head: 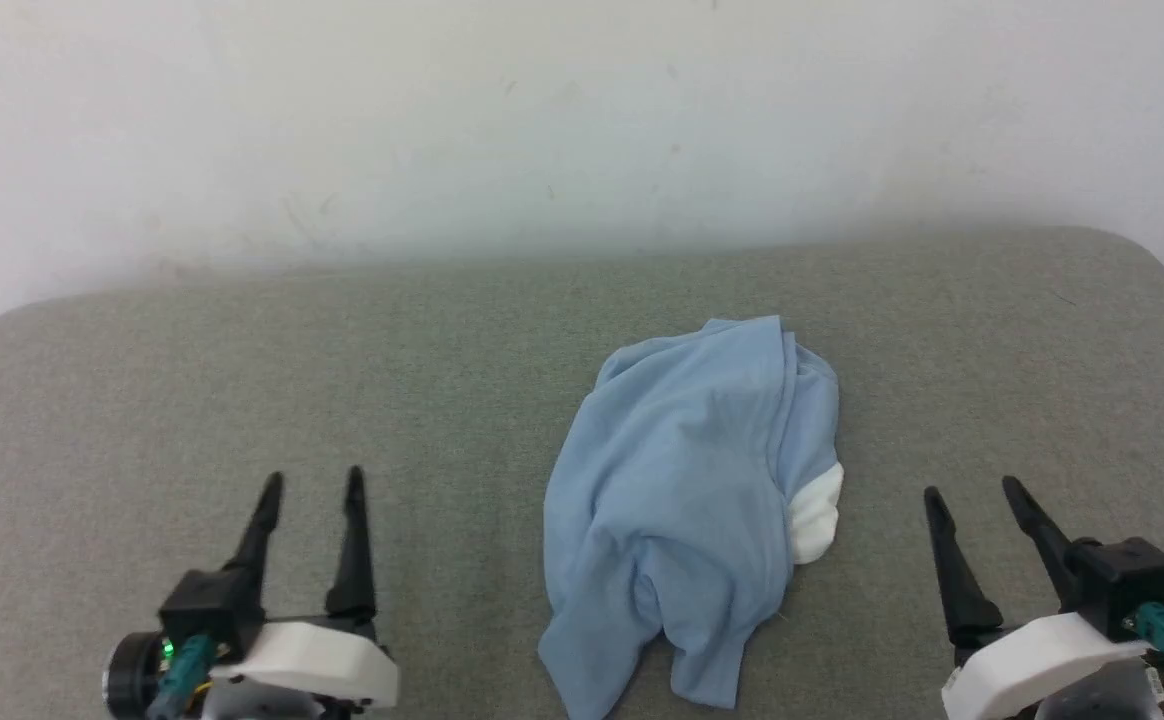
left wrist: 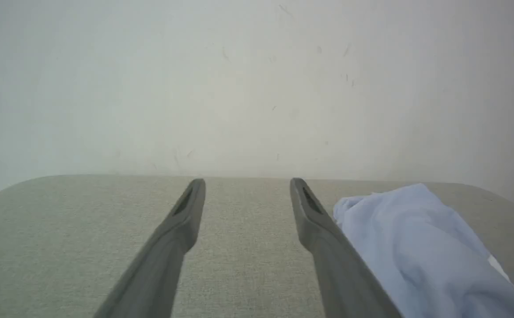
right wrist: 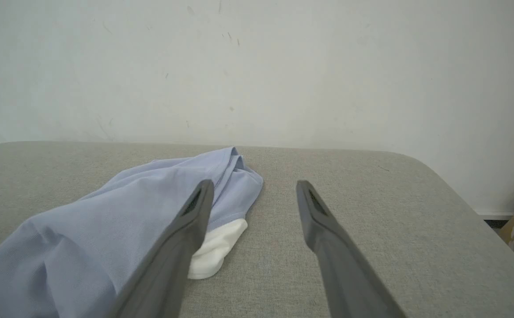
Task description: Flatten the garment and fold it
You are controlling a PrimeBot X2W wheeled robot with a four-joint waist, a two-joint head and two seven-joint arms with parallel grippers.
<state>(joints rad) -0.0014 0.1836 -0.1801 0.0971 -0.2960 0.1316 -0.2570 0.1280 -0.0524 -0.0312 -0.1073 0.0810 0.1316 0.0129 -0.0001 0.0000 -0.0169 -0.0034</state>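
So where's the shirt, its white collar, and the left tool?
shirt (head: pixel 672 470), head view, middle of the blue cloth.
collar (head: pixel 814 515), head view, white patch at the shirt's right edge.
left tool (head: pixel 313 478), head view, midway between fingertips.

Left gripper (head: pixel 313 475), two long dark tapered fingers on a black block: fingers spread apart, gripping nothing, tips forward and leaning slightly inward. White moulded wrist shell (head: pixel 317 662) behind the finger bases; teal cable plug (head: pixel 182 672) on the outer side. Right gripper (head: pixel 972 487), same build: fingers spread, gripping nothing, leaning inward.
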